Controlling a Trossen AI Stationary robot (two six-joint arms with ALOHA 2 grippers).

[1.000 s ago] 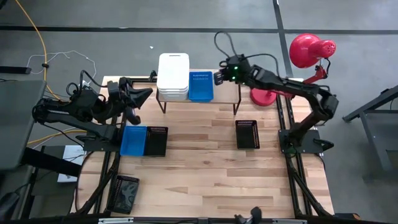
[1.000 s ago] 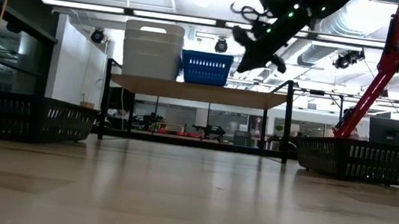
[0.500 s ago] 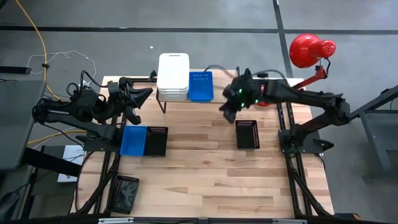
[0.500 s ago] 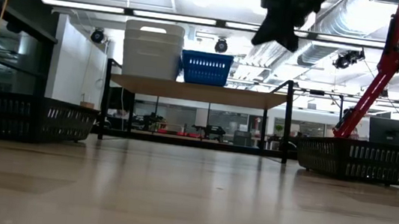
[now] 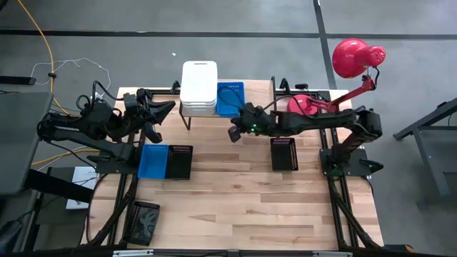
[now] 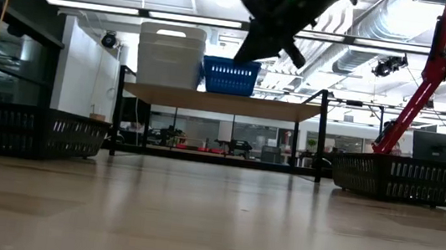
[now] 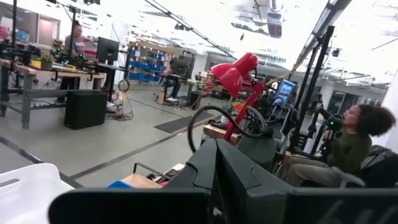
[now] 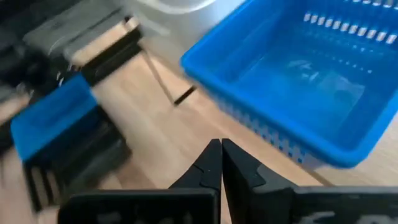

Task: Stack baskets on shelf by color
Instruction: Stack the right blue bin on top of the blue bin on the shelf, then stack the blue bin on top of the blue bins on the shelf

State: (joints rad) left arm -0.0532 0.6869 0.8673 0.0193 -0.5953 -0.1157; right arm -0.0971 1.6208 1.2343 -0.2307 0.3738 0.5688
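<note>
The shelf [image 5: 257, 107] stands at the table's far edge. A stack of white baskets [image 5: 198, 87] rests on its left part, with one blue basket [image 5: 230, 98] beside it. On the table lie another blue basket [image 5: 153, 160] with a black basket [image 5: 180, 161] against it, and a second black basket [image 5: 283, 153] on the right. My right gripper [image 5: 234, 133] is shut and empty. It hovers just off the shelf's near edge, in front of the blue basket [image 8: 298, 81]. My left gripper [image 5: 156, 118] waits shut at the table's left side.
A red desk lamp [image 5: 353, 57] stands at the far right corner. A third black basket [image 5: 145, 221] lies at the near left corner. The middle and near parts of the tabletop [image 5: 235, 207] are bare wood. A person [image 7: 348, 149] sits in the room beyond.
My right gripper has left its place over the shelf beside the blue basket. It swung toward the near edge, then toward the table's left, and now hangs in front of the shelf. The baskets and my left arm have kept still.
</note>
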